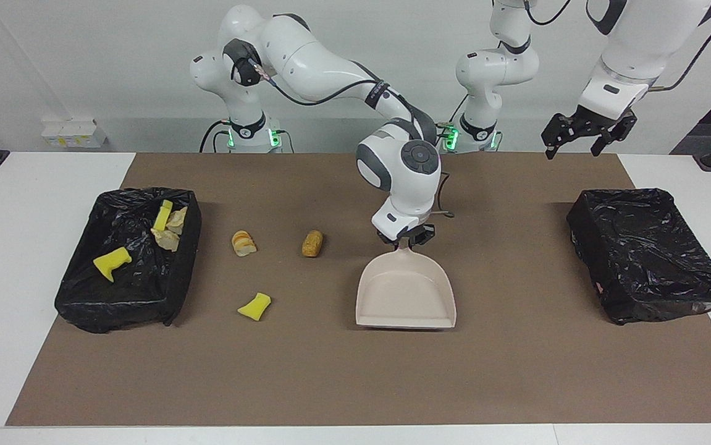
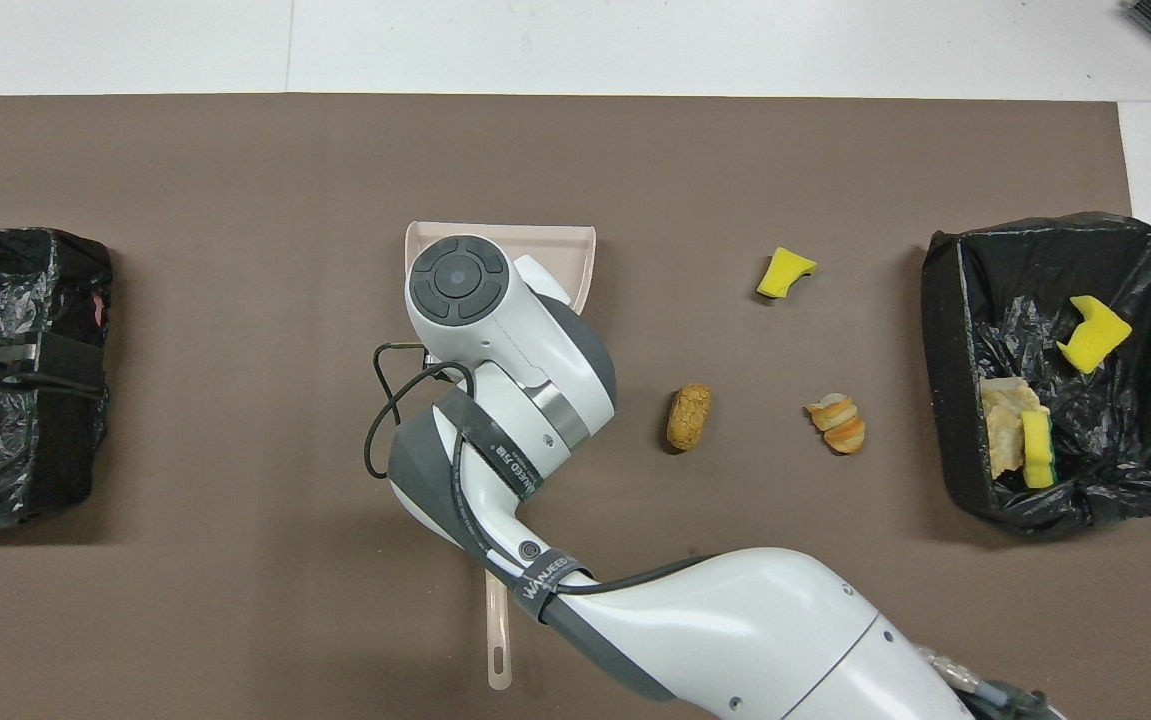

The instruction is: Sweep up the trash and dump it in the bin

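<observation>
Right tool (image 1: 406, 238) gripping dustpan (image 1: 406, 295) handle
</observation>
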Tool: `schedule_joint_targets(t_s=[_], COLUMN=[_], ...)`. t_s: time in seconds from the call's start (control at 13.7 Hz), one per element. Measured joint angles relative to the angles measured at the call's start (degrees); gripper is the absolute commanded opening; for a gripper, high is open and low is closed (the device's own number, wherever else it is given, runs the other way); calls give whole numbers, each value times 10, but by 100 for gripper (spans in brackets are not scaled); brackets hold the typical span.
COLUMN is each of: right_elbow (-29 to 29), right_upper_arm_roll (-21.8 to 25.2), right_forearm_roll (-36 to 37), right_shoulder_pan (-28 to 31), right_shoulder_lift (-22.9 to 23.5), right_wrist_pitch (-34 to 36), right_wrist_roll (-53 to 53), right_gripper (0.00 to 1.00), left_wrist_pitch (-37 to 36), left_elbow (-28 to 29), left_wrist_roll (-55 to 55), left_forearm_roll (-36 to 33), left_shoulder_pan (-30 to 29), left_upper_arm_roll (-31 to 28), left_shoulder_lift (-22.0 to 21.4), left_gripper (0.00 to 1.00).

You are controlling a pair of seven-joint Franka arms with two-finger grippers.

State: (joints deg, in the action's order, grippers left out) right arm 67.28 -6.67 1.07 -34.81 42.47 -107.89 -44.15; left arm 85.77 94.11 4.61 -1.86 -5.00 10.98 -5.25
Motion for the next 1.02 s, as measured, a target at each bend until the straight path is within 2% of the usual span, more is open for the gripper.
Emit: schedule_joint_targets(t_s=[0.07,0.22,0.36,0.51,0.66,0.8,1.02], right_elbow=[-3,-8,-10,5,61,147,294], right_upper_arm_roll=[0,-1,-1,-2,-9,-13,-15], right_forearm_roll=[0,0,-7,-11,-12,-20,-41], right_shoulder_pan=[0,0,2,2,-4,-27,-74], right_shoulder_lift=[0,-2,-10,-41,-93,-151,-227], right_wrist_pitch=[0,0,1,14,25,19,-51], right_wrist_roll=[0,-3,-7,-23,-43,-60,-86], right_gripper=[54,66,70,71,70,70,70], left_wrist_pitch=[0,0,0,0,0,0,0], left_elbow=[0,0,0,0,0,0,0], left_wrist_roll=[0,0,0,0,0,0,0], left_forearm_roll=[0,0,0,0,0,0,0], left_shoulder_pan=[0,0,0,0,0,0,0], left_upper_arm_roll=[0,0,0,0,0,0,0], left_shoulder_lift=[0,0,0,0,0,0,0], left_gripper=[100,100,100,100,100,100,100])
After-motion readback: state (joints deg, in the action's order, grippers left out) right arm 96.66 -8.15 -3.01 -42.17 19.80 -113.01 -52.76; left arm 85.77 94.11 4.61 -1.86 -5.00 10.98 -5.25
